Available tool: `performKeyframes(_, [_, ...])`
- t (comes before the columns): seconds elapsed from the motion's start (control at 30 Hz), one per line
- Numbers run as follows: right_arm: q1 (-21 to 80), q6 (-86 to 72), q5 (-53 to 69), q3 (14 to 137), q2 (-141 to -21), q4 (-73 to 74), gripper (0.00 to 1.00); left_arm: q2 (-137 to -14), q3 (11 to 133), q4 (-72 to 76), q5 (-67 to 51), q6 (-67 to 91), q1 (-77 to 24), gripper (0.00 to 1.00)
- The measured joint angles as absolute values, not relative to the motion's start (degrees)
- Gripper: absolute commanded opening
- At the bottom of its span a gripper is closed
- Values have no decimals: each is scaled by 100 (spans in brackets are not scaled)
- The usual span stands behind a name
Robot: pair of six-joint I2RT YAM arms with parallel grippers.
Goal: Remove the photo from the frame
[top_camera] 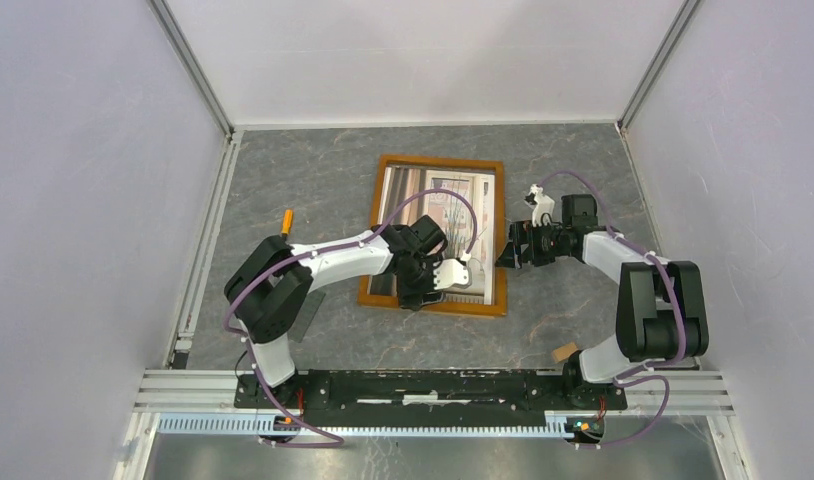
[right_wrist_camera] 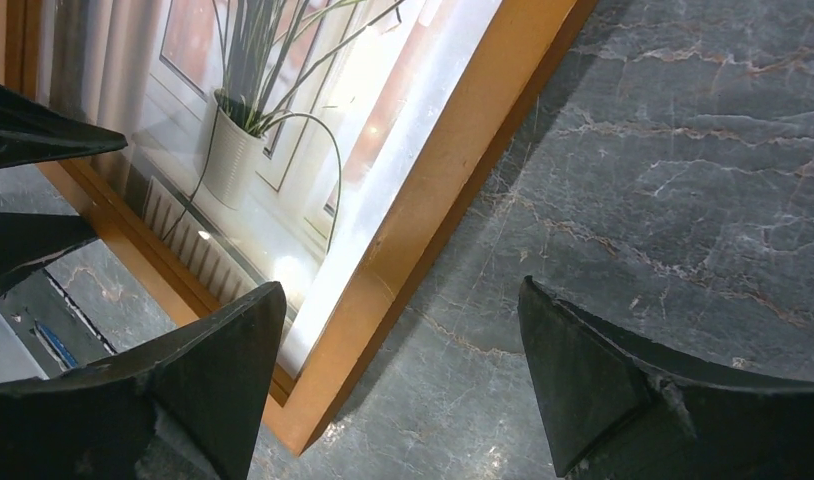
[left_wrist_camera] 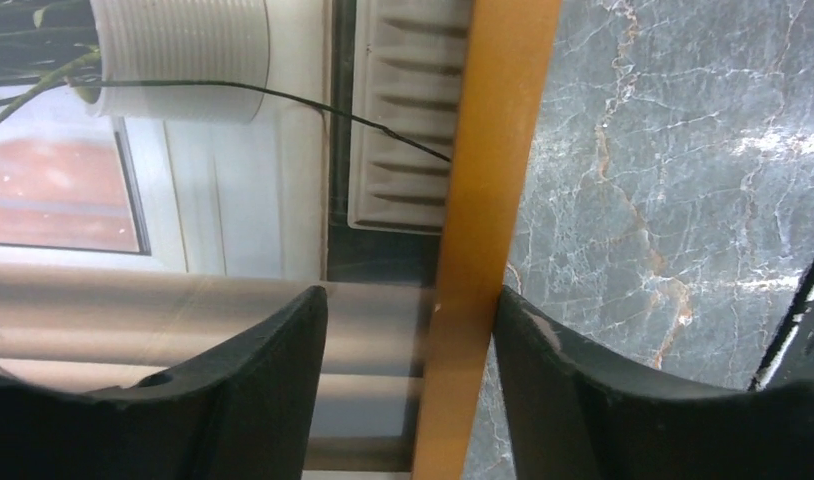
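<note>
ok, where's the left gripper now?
Top view: left gripper sits at the frame's near edge, jaws straddling its orange border, photo inside, marble table outside.

A grey marbled worktop (top_camera: 313,170) fills the middle of the view, with a small orange object (top_camera: 287,220) left of centre and a tan scrap (top_camera: 564,351) at lower right.

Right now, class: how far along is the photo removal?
Done: nothing yet; the photo sits in the wooden frame, face up on the table. In hand: the left hand straddles the near rail, open; the right hand hovers open at the right edge. Left: probably flipping it, opening the back, removing the photo.
</note>
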State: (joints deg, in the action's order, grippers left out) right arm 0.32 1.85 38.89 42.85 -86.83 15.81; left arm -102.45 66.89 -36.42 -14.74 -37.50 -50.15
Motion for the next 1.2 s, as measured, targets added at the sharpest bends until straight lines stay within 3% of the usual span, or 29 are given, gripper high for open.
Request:
performKeyframes(0.1, [32,187,3907,4285,-8739,1586,91,-10311,6689,-3658,-1516,-3765,-5013,43])
performKeyframes(0.23, [32,233,3909,4285,-8783,1605,91,-10315,6726,-3765,-1590,-3771,-5013,33])
performKeyframes(0.6, [32,333,3979,4329,-8844,1741,91,-10339,7043,-4040,-1695,-3782,-4921,31])
performKeyframes(0.73, [32,353,4007,4392,-8899,1774,91,-10436,7113,-4007,-1651,-3817,-4853,41])
performKeyframes(0.93, [32,399,4012,4392,-8899,1815,91,-10486,7102,-3972,-1452,-3929,-4823,81])
performKeyframes(1.07, [32,399,4012,4388,-8899,1813,91,-10486,6967,-3771,-1339,-3964,-4823,98])
performKeyframes(1.2, [32,397,4027,4324,-8899,1804,91,-10429,6770,-3579,-1216,-3979,-4831,100])
